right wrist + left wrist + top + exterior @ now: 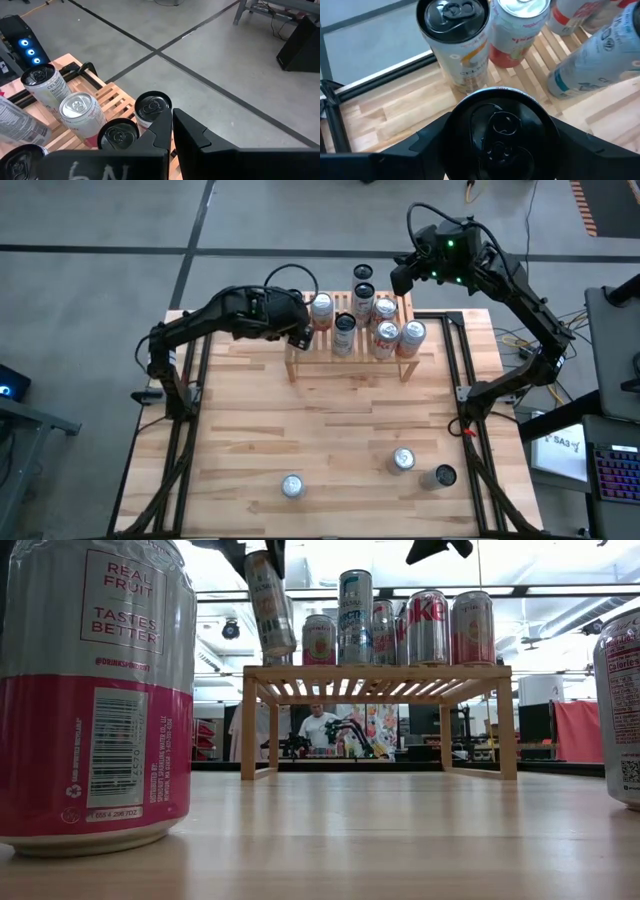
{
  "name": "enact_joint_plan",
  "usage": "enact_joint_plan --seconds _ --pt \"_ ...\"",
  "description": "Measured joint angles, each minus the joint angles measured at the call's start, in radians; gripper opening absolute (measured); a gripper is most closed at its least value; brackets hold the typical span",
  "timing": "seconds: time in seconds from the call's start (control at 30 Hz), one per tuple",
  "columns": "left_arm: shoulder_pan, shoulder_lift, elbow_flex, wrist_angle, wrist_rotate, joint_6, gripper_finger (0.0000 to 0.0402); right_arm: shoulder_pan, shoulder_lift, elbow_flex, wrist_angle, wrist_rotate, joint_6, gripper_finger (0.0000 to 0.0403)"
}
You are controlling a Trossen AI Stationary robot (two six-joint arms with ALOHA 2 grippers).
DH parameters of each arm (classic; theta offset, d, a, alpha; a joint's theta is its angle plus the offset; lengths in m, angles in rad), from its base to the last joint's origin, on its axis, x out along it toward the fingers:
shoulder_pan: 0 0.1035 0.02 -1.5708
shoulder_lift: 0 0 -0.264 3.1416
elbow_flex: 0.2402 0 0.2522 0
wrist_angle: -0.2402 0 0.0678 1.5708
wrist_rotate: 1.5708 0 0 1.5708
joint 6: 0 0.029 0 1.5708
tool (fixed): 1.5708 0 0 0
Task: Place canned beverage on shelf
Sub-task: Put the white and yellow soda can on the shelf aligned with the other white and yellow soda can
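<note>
Fingers of left gripper point(297, 330) clamp a tilted can point(269, 605) above the shelf point(380, 671), 9 o'clock end. Placement step; next: straighten, lower, release. Right gripper point(405, 275) shut, idle at 1 o'clock.

A grey concrete floor point(100, 220) crossed by dark lines surrounds the light wooden desk point(320, 430). Beyond the desk's right edge sit a keyboard with coloured backlighting point(617, 473) and loose cables point(515, 340). Level across the desk, the room behind shows a bright ceiling, a person in a white shirt point(318, 727) and a red cloth point(578, 733).
</note>
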Motion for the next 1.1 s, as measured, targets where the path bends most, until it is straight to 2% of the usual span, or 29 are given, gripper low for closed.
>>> enact_joint_plan --seconds 0.17,0.4,1.1 --pt "0.000 -0.001 -0.024 0.000 0.001 0.001 0.0252 0.000 0.000 0.000 -0.007 0.000 0.003 0.0009" --pt "0.000 0.000 -0.045 0.000 0.052 0.001 0.0255 0.000 0.000 0.000 -0.013 0.000 0.013 0.0009" --pt "0.007 0.000 -0.047 0.000 0.019 0.001 0.0258 0.000 0.000 0.000 -0.014 0.000 0.012 0.0009"
